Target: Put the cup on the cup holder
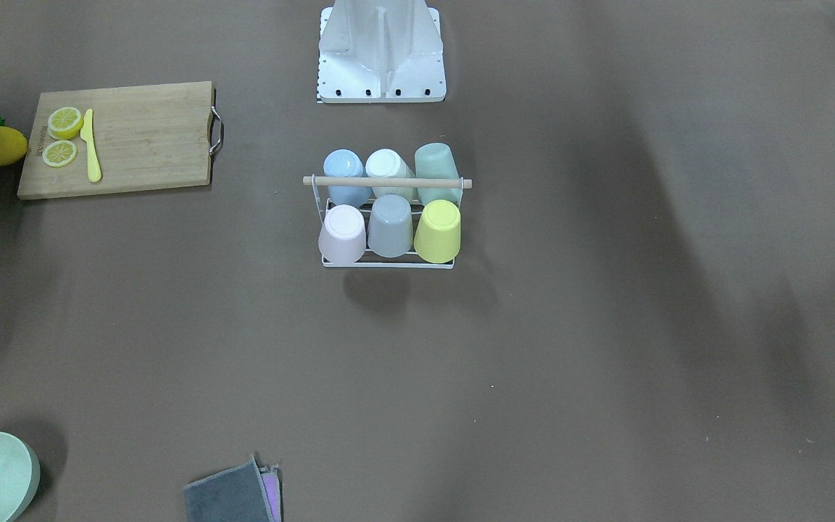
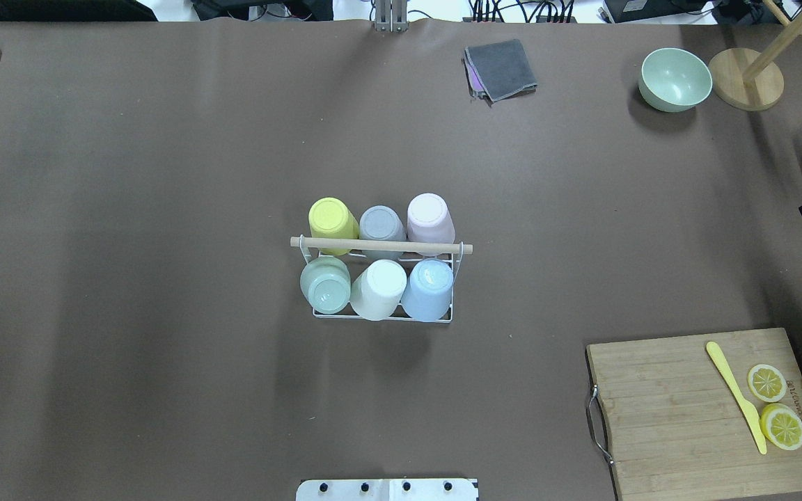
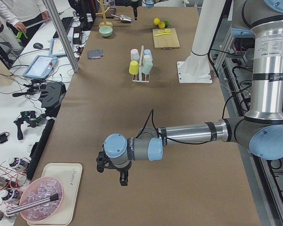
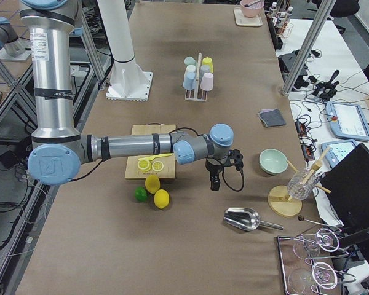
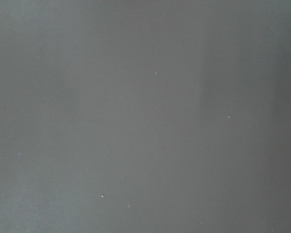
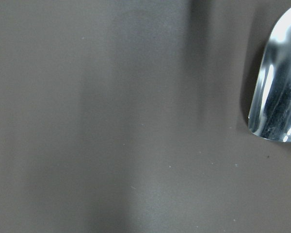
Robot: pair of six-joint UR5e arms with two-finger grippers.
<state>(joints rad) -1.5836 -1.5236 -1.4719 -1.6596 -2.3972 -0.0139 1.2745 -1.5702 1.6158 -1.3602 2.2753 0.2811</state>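
The cup holder (image 2: pixel 381 318) sits mid-frame in the overhead view, and six upturned cups (image 2: pixel 333 221) fill it. The left arm (image 3: pixel 188 133) and right arm (image 4: pixel 129 146) hang well apart from it; we cannot tell how their jaws stand. We judge a careless reach could clip the wooden handle (image 2: pixel 381 245) and topple the cups.

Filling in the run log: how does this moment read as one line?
cup holder: six cups inverted on it | left gripper: far off, state unclear | right gripper: near metal scoop, state unclear
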